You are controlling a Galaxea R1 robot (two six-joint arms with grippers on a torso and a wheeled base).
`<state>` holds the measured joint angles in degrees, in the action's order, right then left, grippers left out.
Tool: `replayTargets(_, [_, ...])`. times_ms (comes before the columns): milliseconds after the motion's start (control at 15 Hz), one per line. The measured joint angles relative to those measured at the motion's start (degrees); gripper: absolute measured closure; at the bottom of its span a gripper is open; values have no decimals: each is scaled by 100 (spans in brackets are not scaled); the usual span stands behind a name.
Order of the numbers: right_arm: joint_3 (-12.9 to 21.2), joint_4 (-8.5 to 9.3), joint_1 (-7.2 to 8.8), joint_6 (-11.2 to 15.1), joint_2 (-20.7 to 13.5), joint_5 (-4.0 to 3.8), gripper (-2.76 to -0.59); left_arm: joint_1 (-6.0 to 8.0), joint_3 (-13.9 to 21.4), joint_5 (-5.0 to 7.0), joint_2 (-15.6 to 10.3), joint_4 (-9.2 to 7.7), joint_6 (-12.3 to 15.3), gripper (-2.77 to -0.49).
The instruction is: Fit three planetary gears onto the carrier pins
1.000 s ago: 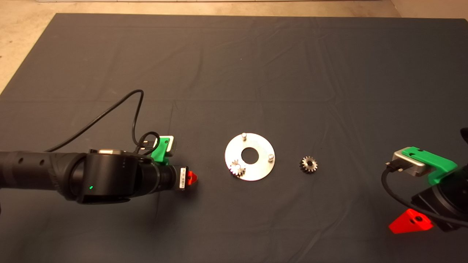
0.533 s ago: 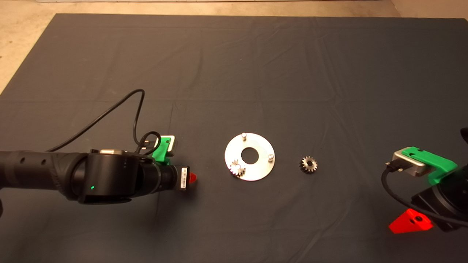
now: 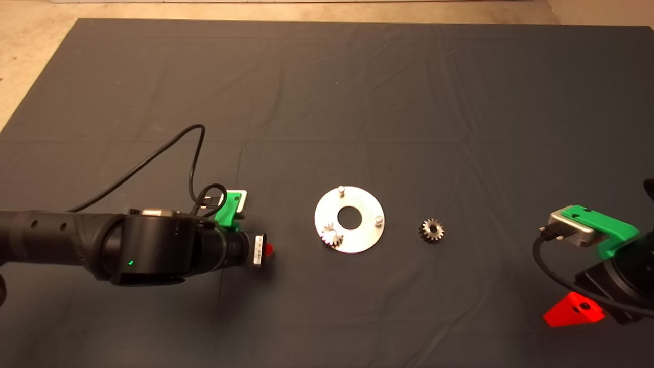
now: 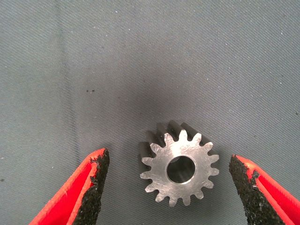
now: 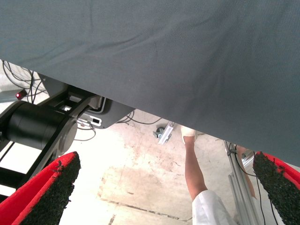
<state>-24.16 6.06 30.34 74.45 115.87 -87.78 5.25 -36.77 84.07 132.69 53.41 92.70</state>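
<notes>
A silvery gear lies flat on the mat between the spread fingers of my left gripper, which is open and not touching it. In the head view this gripper hovers left of the shiny disc, and the arm hides that gear. Another gear sits on the disc's near-left pin. Two pins stand bare. A further gear lies on the mat right of the disc. My right gripper is parked at the lower right, open, holding nothing.
A black cable loops up from the left wrist over the mat. The right wrist view shows the mat's edge, the robot's base and a person's leg on the floor beyond.
The left arm has crept very slightly; its red fingertip shows a little less past the wrist. The gears, the disc and the right arm have not moved.
</notes>
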Motion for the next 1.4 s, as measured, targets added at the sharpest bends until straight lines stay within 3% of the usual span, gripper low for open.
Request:
replayTargets(400, [0,0,0,0,0,0,-275,-2,0,0,0,0,-4,-151])
replayTargets(533, [0,0,0,0,0,-2,-275,-81,0,0,0,26,-4,-149])
replayTargets(600, [0,0,-2,0,0,-2,-275,-127,0,-2,2,24,-4,-138])
replayTargets(733, [0,0,0,0,0,5,-275,-127,0,3,0,54,-4,-135])
replayTargets(933, [0,0,0,0,0,2,-275,-127,0,99,90,72,-6,-122])
replayTargets(1133, [0,0,0,0,0,-2,-275,-127,0,300,167,89,-15,-122])
replayTargets(1400, [2,0,0,0,-2,-2,-275,-126,0,339,300,122,-44,-108])
